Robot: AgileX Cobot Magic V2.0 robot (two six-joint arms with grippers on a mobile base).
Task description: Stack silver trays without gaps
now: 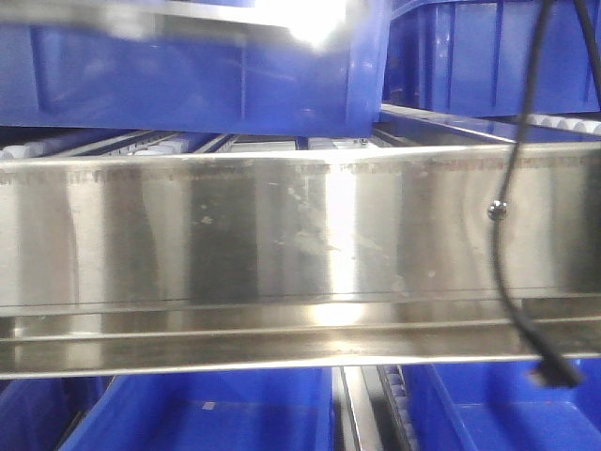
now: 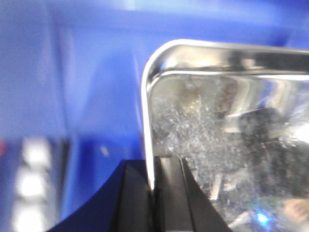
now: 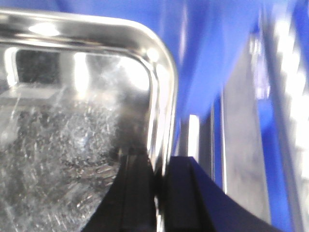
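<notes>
In the left wrist view a shiny silver tray (image 2: pixel 227 135) with a scratched floor fills the right half. My left gripper (image 2: pixel 153 188) is shut on its left rim, one black finger outside and one inside. In the right wrist view a silver tray (image 3: pixel 67 121) fills the left half, and my right gripper (image 3: pixel 159 188) is shut on its right rim by the rounded corner. Whether both views show one tray I cannot tell. The front view shows a blurred silver tray edge at the top left, but no gripper.
A long brushed-steel rail (image 1: pixel 282 254) with a screw (image 1: pixel 496 210) blocks the front view. Blue plastic bins (image 1: pixel 188 75) sit above and below it, on roller tracks. A black cable (image 1: pixel 526 235) hangs at the right. Blue bin walls (image 2: pixel 87 96) surround the tray.
</notes>
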